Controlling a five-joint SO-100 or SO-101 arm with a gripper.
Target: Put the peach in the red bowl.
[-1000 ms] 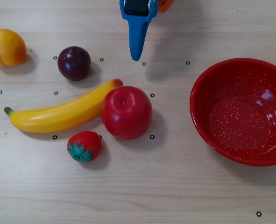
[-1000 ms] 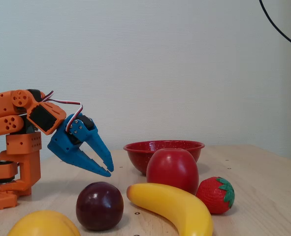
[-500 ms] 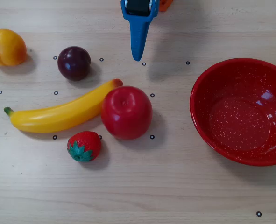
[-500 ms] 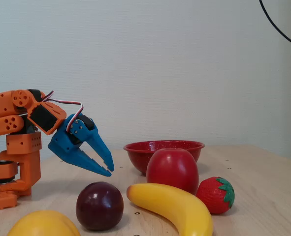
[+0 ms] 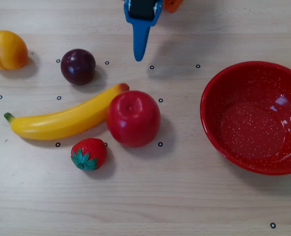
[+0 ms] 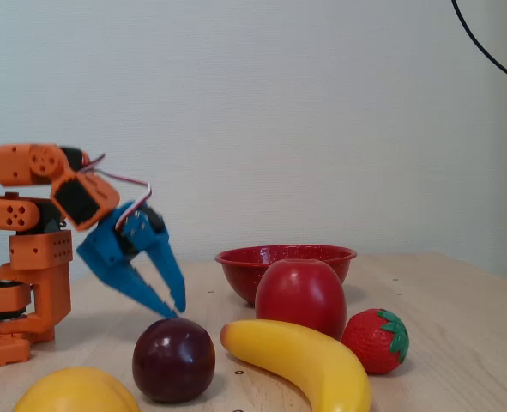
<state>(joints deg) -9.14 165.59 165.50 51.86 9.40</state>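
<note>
Five fruits lie on the tabletop (image 5: 184, 196): in the overhead view the peach (image 5: 6, 49) sits at the far left, well apart from the red bowl (image 5: 219, 83) at the right, with the plum (image 5: 78, 66), banana (image 5: 61, 119), apple (image 5: 133, 118) and strawberry (image 5: 88, 154) between. The apple touches the banana's tip. The blue end effector (image 6: 172, 309) hangs empty, fingers slightly spread, just above the plum in the fixed view.
</note>
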